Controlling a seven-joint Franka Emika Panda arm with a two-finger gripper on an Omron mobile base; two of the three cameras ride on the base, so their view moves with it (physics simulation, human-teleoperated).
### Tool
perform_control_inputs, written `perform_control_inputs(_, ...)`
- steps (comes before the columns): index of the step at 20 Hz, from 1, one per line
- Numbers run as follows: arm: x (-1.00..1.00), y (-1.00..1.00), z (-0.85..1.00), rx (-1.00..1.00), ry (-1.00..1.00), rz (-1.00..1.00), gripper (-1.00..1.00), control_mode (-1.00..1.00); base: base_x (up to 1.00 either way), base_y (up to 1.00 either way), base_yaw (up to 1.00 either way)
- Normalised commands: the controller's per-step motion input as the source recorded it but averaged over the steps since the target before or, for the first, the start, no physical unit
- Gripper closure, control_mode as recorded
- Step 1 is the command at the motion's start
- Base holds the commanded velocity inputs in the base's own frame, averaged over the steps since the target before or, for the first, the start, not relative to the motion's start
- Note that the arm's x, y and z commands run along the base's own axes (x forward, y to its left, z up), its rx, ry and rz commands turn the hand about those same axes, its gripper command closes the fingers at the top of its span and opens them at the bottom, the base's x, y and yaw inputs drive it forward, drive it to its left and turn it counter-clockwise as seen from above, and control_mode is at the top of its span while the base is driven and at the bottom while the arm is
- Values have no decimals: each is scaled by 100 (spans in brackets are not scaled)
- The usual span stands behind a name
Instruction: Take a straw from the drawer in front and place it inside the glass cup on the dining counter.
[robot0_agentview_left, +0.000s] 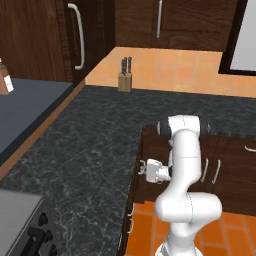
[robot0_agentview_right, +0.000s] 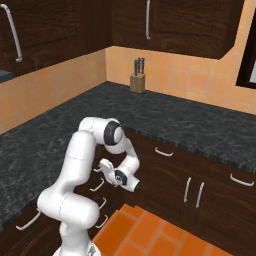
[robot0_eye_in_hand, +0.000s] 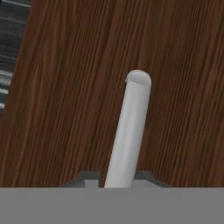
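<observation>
- The gripper (robot0_eye_in_hand: 114, 181) was closed around the drawer (robot0_eye_in_hand: 87, 109)'s silver handle (robot0_eye_in_hand: 130, 131), tight against its front.
- That hold suited pulling it open for the straw.

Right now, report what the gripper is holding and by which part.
The gripper is closed on the drawer by its silver handle, the bar running up between the fingers near one rounded end. The straw is not held.
</observation>
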Motion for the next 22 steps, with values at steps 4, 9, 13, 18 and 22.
perform_control_inputs(4,-32,-100,1,0,0,0,100,-100,0,0,0)
perform_control_inputs(9,-24,-100,8,0,0,0,100,-100,0,0,0)
perform_control_inputs(13,-19,-100,9,0,0,0,100,-100,0,0,0)
perform_control_inputs(18,-11,-92,2,-1,4,0,-100,-100,0,0,0)
perform_control_inputs(22,-3,-53,0,-13,8,-1,-100,-100,0,0,0)
